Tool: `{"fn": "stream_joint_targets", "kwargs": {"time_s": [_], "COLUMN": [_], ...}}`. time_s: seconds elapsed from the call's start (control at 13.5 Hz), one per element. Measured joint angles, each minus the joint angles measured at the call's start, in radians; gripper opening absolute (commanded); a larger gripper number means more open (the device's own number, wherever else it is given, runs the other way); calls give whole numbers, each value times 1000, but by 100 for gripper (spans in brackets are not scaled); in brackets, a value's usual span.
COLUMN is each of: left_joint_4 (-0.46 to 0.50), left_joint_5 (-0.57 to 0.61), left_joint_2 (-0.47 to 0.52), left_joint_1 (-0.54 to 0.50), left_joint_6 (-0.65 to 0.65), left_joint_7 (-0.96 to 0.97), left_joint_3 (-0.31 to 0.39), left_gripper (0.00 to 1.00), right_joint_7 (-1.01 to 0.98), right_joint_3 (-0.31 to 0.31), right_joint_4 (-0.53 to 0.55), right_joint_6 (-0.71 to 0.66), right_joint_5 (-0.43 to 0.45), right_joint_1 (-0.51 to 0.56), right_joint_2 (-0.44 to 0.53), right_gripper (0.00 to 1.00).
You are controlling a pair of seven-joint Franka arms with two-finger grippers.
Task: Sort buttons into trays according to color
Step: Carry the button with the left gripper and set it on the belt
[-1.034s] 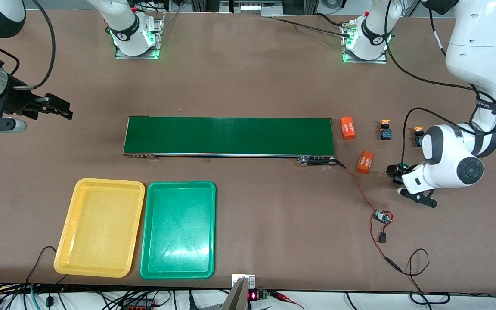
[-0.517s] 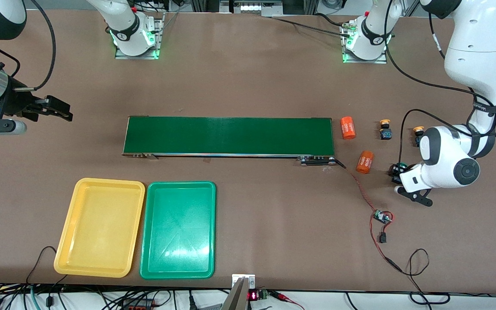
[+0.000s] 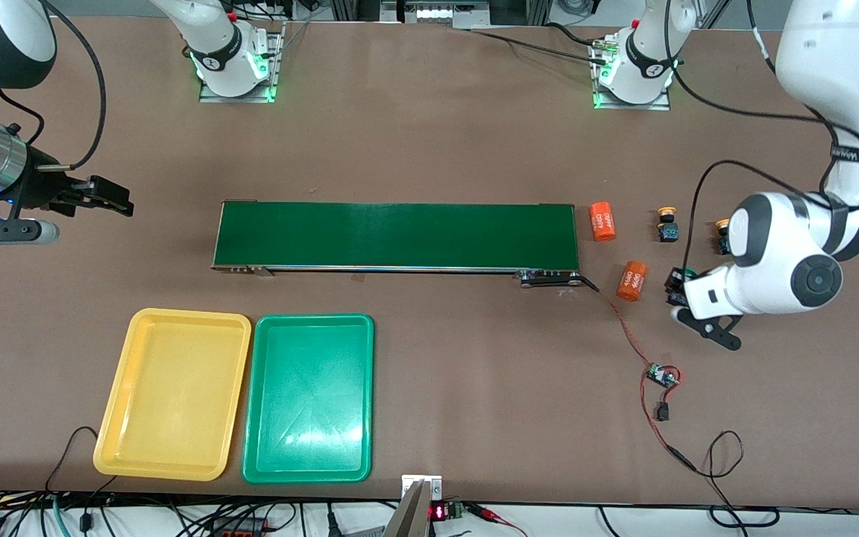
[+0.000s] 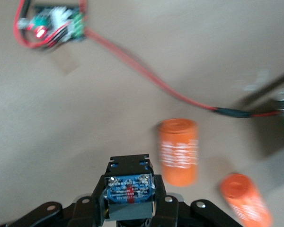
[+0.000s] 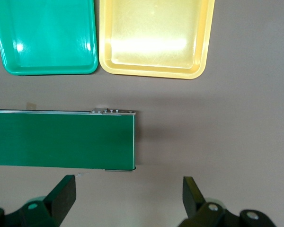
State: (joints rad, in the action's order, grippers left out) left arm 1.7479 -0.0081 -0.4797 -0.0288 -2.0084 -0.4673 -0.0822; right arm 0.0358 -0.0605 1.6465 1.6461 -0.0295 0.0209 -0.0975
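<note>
A brown table (image 3: 429, 134) carried a long green belt (image 3: 397, 235) across its middle, with both arm bases along the edge farthest from the front camera and cables hanging at the nearest edge. The yellow tray (image 3: 124, 388) and the green tray (image 3: 359, 395) lay side by side, nearer the camera than the belt, toward the right arm's end; both were bare inside. Toward the left arm's end, just past the belt, lay two orange cylinders (image 3: 602, 221) (image 3: 631, 280), two yellow buttons (image 3: 667, 224) (image 3: 723, 233) farther from the camera, and a red wire (image 3: 627, 332) running to a small circuit board (image 3: 661, 374). The left gripper (image 4: 128, 205) was over the table beside the nearer cylinder, its jaws clamped on a button (image 4: 128, 187) whose black-and-blue body showed in the left wrist view. The right gripper (image 3: 105, 195) waited over bare table off the belt's other end, jaws wide
</note>
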Motion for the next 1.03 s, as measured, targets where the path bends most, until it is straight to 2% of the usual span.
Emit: {"fn": "stream_joint_targets", "kwargs": {"time_s": [0.3, 0.59, 0.96, 1.03], "left_joint_4": [37, 72, 168, 189], "left_joint_5": [-42, -54, -54, -54], "left_joint_2": [69, 58, 49, 49], "left_joint_1": [115, 239, 279, 279], "left_joint_6": [54, -27, -154, -179], "left_joint_7": [329, 614, 697, 699], "left_joint_3": [-95, -159, -179, -184], "left_gripper": [0, 0, 0, 3], "right_joint_7": [0, 0, 0, 0], "right_joint_3": [-1, -1, -1, -1], "right_joint_4": [0, 1, 1, 1], "right_joint_6": [-1, -1, -3, -3], "right_joint_5": [0, 0, 0, 0], "right_joint_1": [-6, -16, -18, -19], "right_joint_2": [0, 0, 0, 0], "right_gripper": [100, 100, 100, 100]}}
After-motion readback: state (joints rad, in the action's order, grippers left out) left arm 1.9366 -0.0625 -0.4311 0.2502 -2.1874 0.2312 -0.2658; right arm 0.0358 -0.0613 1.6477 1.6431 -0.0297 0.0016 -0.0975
